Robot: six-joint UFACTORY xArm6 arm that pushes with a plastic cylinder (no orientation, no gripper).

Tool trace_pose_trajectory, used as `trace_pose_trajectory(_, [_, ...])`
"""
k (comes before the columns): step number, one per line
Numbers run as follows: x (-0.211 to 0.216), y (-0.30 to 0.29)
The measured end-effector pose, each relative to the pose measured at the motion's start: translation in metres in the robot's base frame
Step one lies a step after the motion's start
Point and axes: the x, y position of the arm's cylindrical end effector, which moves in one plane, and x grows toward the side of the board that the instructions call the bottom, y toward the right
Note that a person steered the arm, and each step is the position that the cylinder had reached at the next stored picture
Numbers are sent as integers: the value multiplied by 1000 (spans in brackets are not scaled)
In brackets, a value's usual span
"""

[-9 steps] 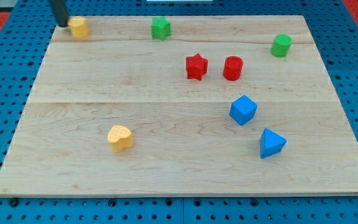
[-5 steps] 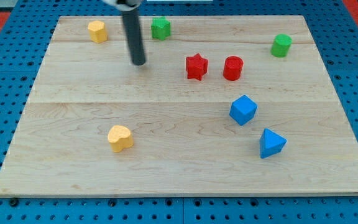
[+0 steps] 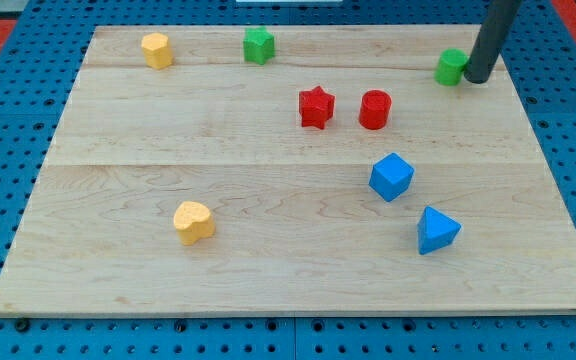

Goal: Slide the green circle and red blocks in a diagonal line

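The green circle block (image 3: 450, 68) sits near the board's top right edge. My tip (image 3: 478, 78) stands right against its right side, the dark rod rising to the view's top. A red star block (image 3: 316, 107) and a red cylinder block (image 3: 375, 109) lie side by side near the middle, below and left of the green circle.
A green star-like block (image 3: 258, 45) and a yellow block (image 3: 156, 49) lie along the top edge. A blue cube (image 3: 391, 176) and a blue wedge (image 3: 436, 230) lie at the lower right. A yellow heart block (image 3: 194, 222) lies at the lower left.
My tip has swept from the top left corner by the yellow block across the board to the green circle's right side. The yellow block was nudged slightly right at first.
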Motion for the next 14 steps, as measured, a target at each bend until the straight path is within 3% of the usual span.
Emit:
trace_pose_trajectory(1, [-30, -30])
trace_pose_trajectory(3, [-56, 24])
trace_pose_trajectory(4, [-17, 30])
trace_pose_trajectory(5, [59, 43])
trace_pose_trajectory(6, [107, 13])
trace_pose_trajectory(8, [105, -92])
trace_pose_trajectory(10, [48, -116])
trace_pose_trajectory(12, [57, -113])
trace_pose_trajectory(14, [69, -167])
